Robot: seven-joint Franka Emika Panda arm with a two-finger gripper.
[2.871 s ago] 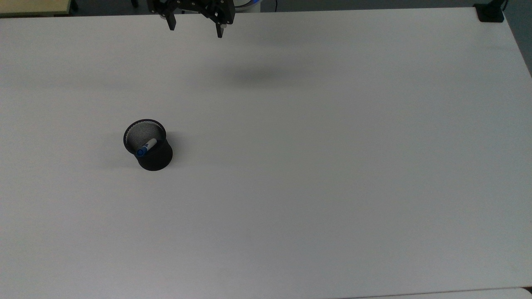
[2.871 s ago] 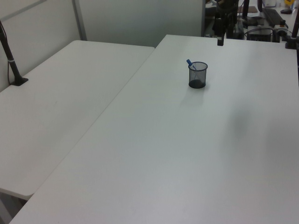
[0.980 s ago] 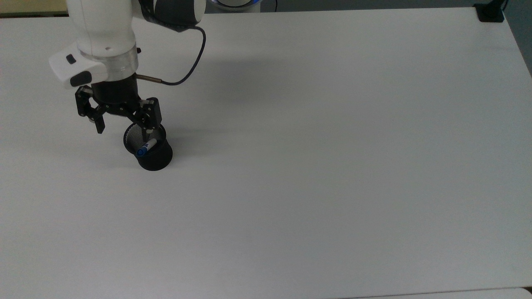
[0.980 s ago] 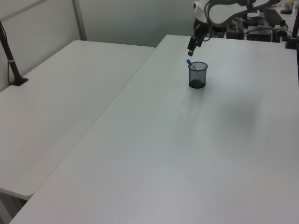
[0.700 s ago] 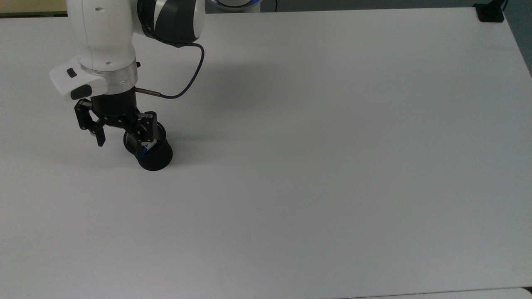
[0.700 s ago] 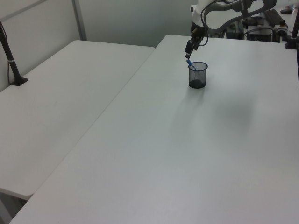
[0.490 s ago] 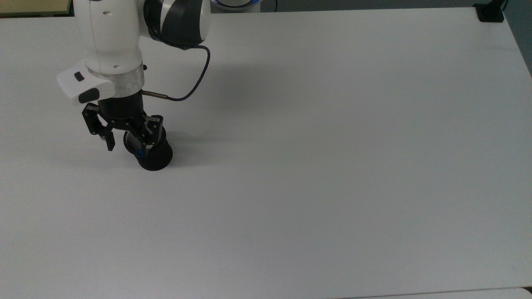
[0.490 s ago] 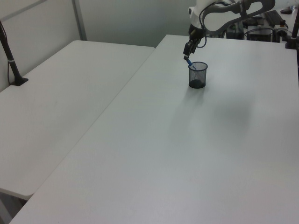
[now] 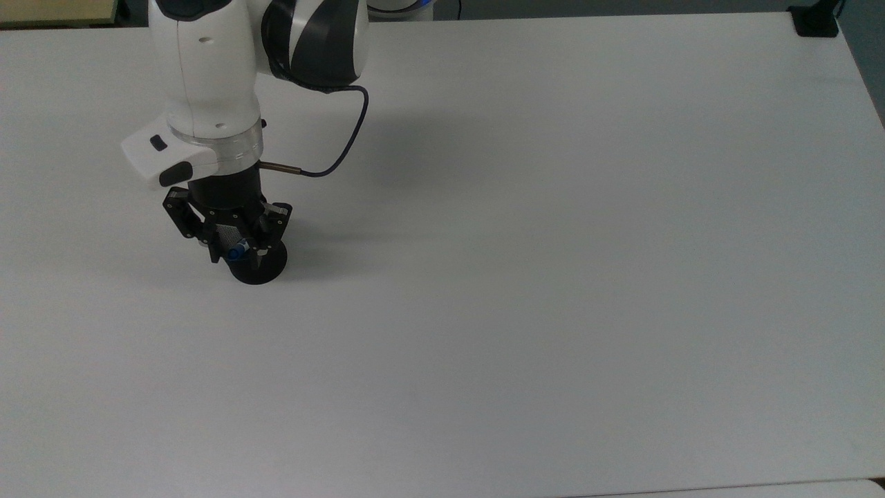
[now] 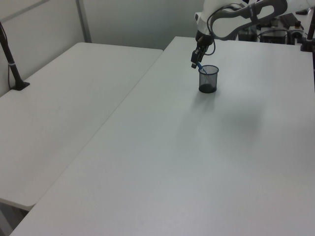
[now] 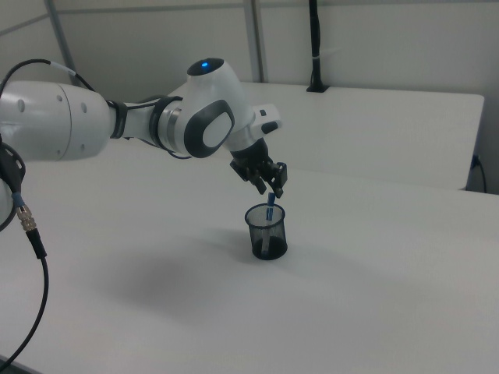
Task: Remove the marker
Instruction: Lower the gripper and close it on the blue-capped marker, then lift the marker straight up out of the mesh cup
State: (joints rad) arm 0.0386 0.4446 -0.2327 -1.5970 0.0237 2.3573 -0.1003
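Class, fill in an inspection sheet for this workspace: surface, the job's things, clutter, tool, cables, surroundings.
Surface: white table, bare apart from the cup.
Job's things: marker standing tilted in black mesh cup, blue cap above the rim.
Clutter: nothing seen.
Tool: tool right over the cup's mouth, fingers either side of the marker's cap; contact cannot be told.
Cables: dark cable looping off the wrist.
Surroundings: second white table alongside; black clamp at a table corner.

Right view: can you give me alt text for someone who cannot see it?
A white robot arm's pincer sits at the blue top of a marker standing in a black mesh cup on a white table.
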